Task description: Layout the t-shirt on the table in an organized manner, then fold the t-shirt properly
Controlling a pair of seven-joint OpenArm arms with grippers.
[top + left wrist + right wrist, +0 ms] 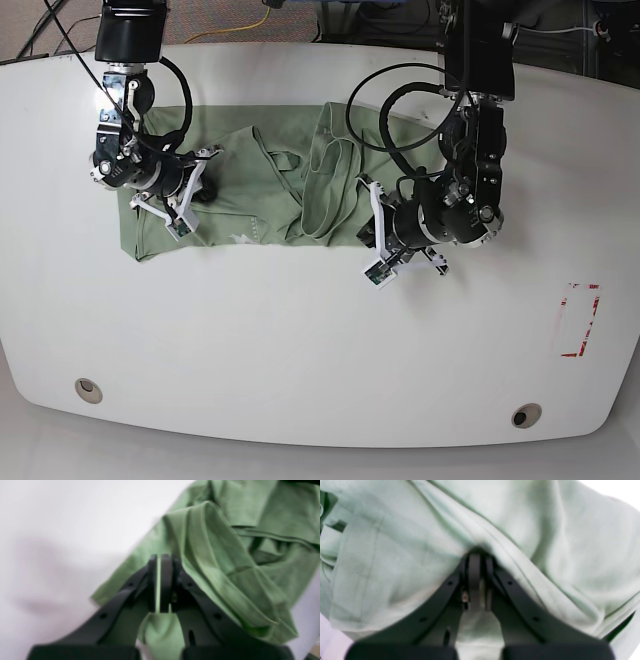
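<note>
So on the left of the overhead view, the right gripper (pixel 196 192) is down on the t-shirt (pixel 240 190) near its left end. In its own wrist camera the jaws are pinched shut on a ridge of fabric, which bunches up around the tips. Looks to me like it's anchoring that end so the cloth can be pulled straight.

The shirt lies across the far half of the desk (pixel 300 340), long axis running left-right. It's flat-ish on the left and crumpled into folds toward the middle. Can't tell which end is the neck.

Over on the right, the left gripper (pixel 372 232) sits at the shirt's right edge — jaws slightly apart above the cloth, probably to tug it outward and spread it.
</note>
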